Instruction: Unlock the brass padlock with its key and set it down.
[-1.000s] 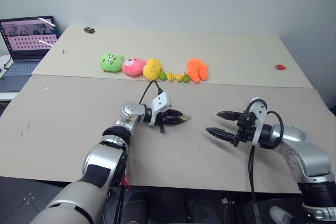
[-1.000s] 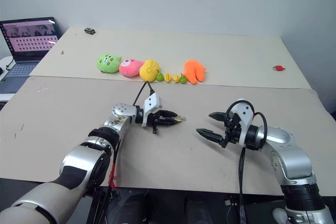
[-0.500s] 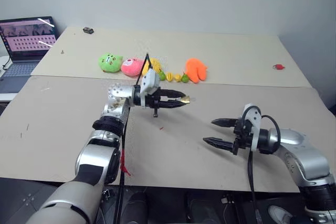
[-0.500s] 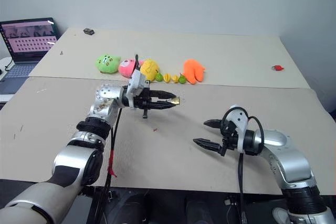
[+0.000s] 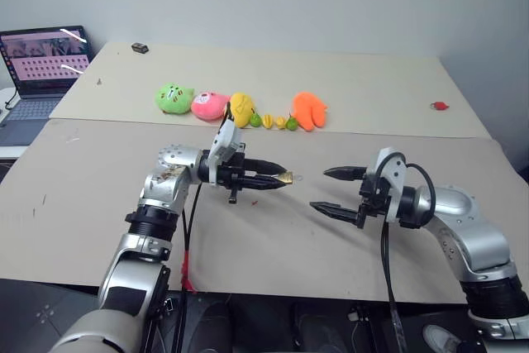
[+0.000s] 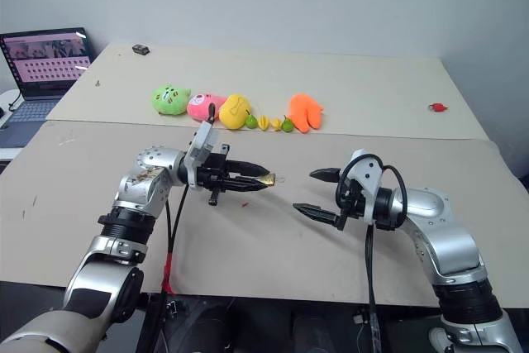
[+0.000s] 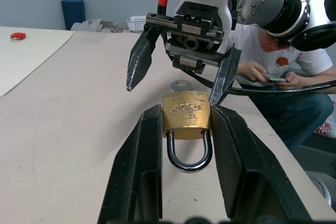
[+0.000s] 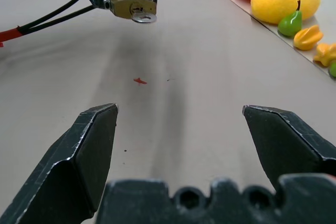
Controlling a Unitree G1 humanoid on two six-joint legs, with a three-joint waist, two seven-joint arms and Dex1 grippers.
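Observation:
The brass padlock (image 7: 186,115) is pinched by its body between the fingers of my left gripper (image 5: 277,178), which is shut on it and holds it above the table. Its silvery shackle points back toward the wrist. The key (image 7: 181,85) sticks out of the padlock's far end, and its round silvery head also shows in the right wrist view as the key (image 8: 144,18). My right gripper (image 5: 319,190) stands open just right of the padlock and faces it, a short gap away, with nothing between its fingers.
A row of plush toys lies at the back: green (image 5: 174,97), pink (image 5: 211,105), yellow (image 5: 240,107), orange (image 5: 308,110), with small toy fruits (image 5: 275,121) between. A laptop (image 5: 41,64) sits far left, a small red object (image 5: 440,106) far right. A seated person (image 7: 273,61) is at the near side of the table.
My left gripper has lifted the padlock higher above the table and turned level toward the right gripper. The right gripper has shifted a little toward it and stays open.

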